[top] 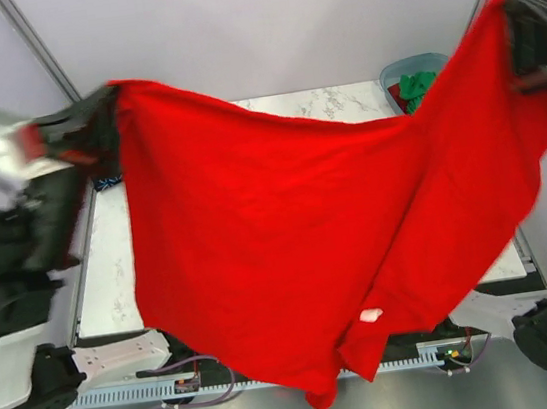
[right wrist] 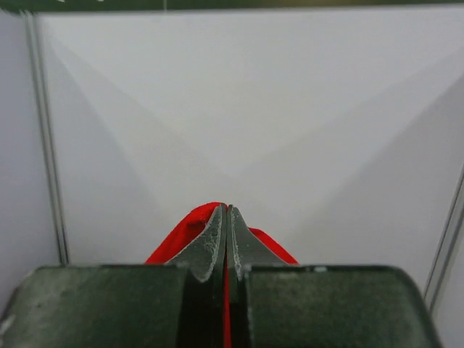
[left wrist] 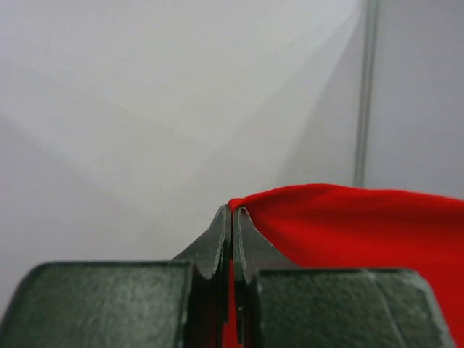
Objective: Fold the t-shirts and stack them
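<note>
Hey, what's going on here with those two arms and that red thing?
The left gripper and right gripper are each shut on a top corner of one red t-shirt, holding it spread in the air above the table. The cloth hangs past the table's near edge. A green t-shirt lies in the tub, far right.

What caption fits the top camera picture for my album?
Left end effector and right end effector hold a red t-shirt stretched wide above the table.
</note>
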Controlling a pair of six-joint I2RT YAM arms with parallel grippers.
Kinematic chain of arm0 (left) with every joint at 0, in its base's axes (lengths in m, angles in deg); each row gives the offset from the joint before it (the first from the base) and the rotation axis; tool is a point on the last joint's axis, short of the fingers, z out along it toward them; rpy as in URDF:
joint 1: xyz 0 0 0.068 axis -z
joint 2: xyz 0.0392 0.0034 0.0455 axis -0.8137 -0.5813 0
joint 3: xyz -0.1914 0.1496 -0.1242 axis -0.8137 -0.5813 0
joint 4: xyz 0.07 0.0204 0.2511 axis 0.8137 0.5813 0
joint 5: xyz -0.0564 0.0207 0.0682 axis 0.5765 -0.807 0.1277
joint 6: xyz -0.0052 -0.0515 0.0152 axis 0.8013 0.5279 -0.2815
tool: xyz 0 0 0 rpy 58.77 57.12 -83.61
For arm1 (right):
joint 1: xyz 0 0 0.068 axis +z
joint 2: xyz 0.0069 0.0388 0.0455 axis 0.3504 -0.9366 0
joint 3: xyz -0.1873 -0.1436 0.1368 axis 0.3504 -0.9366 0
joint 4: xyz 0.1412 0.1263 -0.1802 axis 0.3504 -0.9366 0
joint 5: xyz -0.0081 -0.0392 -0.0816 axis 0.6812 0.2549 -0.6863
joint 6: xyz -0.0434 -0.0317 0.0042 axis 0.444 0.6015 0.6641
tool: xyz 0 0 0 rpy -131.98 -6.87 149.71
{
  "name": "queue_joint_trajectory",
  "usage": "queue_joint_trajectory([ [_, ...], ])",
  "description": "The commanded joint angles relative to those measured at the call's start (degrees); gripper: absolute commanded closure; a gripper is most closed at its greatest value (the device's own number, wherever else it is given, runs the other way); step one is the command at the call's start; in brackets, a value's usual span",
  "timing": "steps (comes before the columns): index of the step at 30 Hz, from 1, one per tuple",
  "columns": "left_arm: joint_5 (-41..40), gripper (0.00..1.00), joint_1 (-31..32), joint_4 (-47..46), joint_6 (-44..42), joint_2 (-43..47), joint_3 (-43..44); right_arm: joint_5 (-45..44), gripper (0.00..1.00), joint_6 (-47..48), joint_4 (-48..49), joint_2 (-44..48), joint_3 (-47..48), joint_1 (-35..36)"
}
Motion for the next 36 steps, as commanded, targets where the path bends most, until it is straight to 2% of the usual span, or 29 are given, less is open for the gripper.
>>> queue_joint_trajectory([
  [1,-11.09,0.98,-0.32,-10.16,-12.32,-4.21,-12.19,-5.18,1.00,3.66,3.16,-12.71,-6.59,0.19],
  [2,-12.49,0.98,-1.19,-13.23,-13.13,-4.48,-15.56,-5.71,1.00,3.83,4.40,-14.92,-8.86,0.11],
  [3,-11.63,0.98,-5.55,-14.22,-12.36,-6.05,-19.77,-6.15,1.00,4.53,5.63,-20.34,-9.49,0.11],
  [4,-9.36,0.98,-9.60,-11.97,-5.82,-7.11,-20.68,-6.24,1.00,4.71,7.21,-23.44,-9.67,0.02],
  [5,-2.21,0.98,-14.42,-10.12,-1.67,-8.51,-21.56,-6.41,1.00,4.71,7.83,-27.04,-8.55,-0.24],
  [6,0.65,0.98,-23.26,-9.05,2.12,-9.83,-24.44,-6.33,1.00,4.63,8.19,-34.73,-7.32,-0.68],
  [7,2.51,0.98,-26.57,-10.17,6.16,-13.06,-26.64,-6.85,1.00,4.19,8.28,-38.90,-3.65,-0.77],
  [8,2.26,0.98,-28.95,-11.49,6.72,-15.18,-28.75,-7.55,1.00,3.84,8.37,-43.38,-1.35,-1.03],
  [9,2.26,0.98,-32.72,-12.46,7.33,-17.73,-31.04,-11.30,1.00,3.49,8.28,-52.56,1.37,-1.30],
  [10,3.04,0.98,-34.67,-12.56,9.25,-25.15,-31.23,-13.43,1.00,1.22,7.93,-57.17,4.36,-1.47],
  [11,4.27,0.98,-36.43,-11.34,10.67,-29.49,-30.37,-14.58,0.95,-0.28,7.93,-60.87,8.65,-2.00],
  [12,4.46,0.97,-39.49,-8.80,12.07,-35.19,-24.88,-15.29,0.52,-2.64,7.93,-65.87,10.00,-3.13],
  [13,4.28,0.91,-40.74,-0.25,15.65,-40.29,-20.56,-15.29,0.14,-5.97,6.71,-67.49,11.14,-3.49],
  [14,4.72,0.82,-41.88,4.97,17.78,-50.70,-15.38,-15.81,0.02,-6.70,6.00,-68.81,12.98,-3.67],
  [15,5.77,0.72,-43.98,9.81,20.41,-54.72,-5.23,-16.34,0.02,-6.97,4.95,-69.87,13.43,-3.59],
  [16,7.34,0.38,-44.79,14.81,24.96,-57.71,-0.96,-17.30,0.02,-7.24,3.64,-69.44,13.18,-3.59],
  [17,10.14,0.31,-45.32,20.17,26.48,-61.49,2.04,-17.84,0.02,-7.50,3.53,-68.48,9.78,-3.59],
  [19,9.91,0.15,-45.24,21.72,27.90,-61.88,3.92,-20.29,0.02,-7.94,4.67,-62.87,4.15,-3.59],
  [23,6.04,0.15,-45.15,22.95,31.41,-57.05,-1.60,-18.91,0.02,-9.69,9.32,-49.96,-16.82,-3.76],
  [25,7.09,0.18,-44.97,22.95,34.48,-51.70,-8.53,-17.58,0.02,-11.36,9.77,-47.48,-21.70,-3.67],
  [28,12.27,0.23,-44.27,21.46,38.78,-44.68,-20.22,-16.44,0.02,-14.35,7.58,-44.83,-28.73,-3.94],
  [33,20.96,0.24,-41.55,15.41,46.09,-35.52,-42.16,-12.05,0.04,-18.13,5.21,-44.39,-38.76,-5.78],
  [36,27.21,0.24,-39.88,8.64,51.53,-30.51,-52.92,-9.68,0.05,-19.45,5.55,-43.16,-43.68,-7.62],
])
